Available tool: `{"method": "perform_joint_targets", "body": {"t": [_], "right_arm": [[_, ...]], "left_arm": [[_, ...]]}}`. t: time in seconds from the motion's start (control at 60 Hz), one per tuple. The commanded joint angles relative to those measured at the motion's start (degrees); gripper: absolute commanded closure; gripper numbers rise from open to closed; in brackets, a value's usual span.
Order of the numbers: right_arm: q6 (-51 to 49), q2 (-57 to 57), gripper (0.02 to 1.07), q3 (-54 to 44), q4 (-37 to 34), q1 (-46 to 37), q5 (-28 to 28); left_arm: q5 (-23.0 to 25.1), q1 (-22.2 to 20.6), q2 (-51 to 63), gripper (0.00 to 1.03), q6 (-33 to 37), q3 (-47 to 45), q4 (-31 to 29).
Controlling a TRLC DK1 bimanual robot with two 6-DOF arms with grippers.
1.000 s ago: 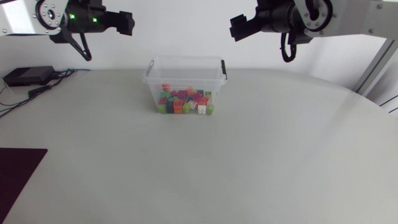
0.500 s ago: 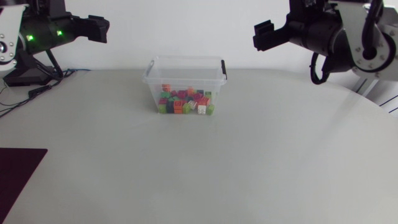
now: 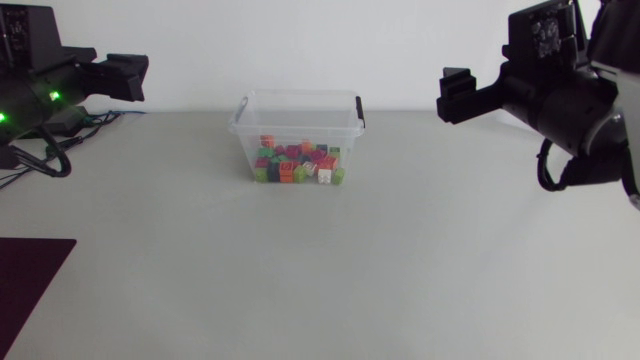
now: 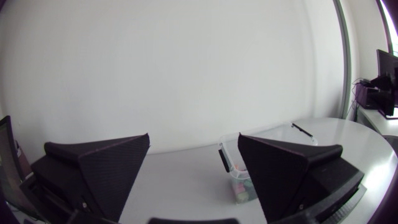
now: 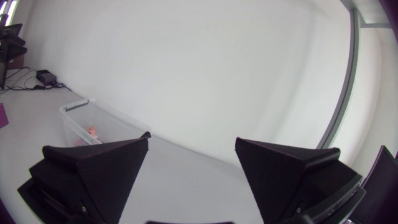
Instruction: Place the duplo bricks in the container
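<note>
A clear plastic container (image 3: 298,112) with a black clip on its rim stands at the back middle of the table. Several colourful duplo bricks (image 3: 298,165) lie in its bottom. My left gripper (image 3: 125,77) hangs high at the far left, well away from the container, open and empty. My right gripper (image 3: 458,95) hangs high at the right, also open and empty. From the left wrist, the open gripper (image 4: 193,174) looks toward the container (image 4: 229,151), which is partly hidden behind one finger. From the right wrist, the open gripper (image 5: 193,171) has the container (image 5: 99,118) far ahead, beside one finger.
A dark mat (image 3: 30,275) lies at the table's front left corner. Cables (image 3: 100,118) run along the back left edge near my left arm. The table curves away at the right (image 3: 600,170).
Both arms have swung outward: the left gripper toward the left edge, the right gripper toward the right edge. Both stay open and empty. The container has not moved.
</note>
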Motion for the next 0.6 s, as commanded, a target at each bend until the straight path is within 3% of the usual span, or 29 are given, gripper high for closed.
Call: {"method": "perform_joint_targets", "body": {"t": [0.0,0.583], "right_arm": [[-0.7,-3.1,0.06,-3.1,1.7,0.2,1.0],[-1.4,-22.3,0.06,-15.7,-0.4,-1.3,1.6]], "left_arm": [[-0.4,0.7,-3.1,0.05,0.3,-3.1,1.4],[-0.4,1.7,-19.7,0.05,0.7,-16.5,1.3]]}}
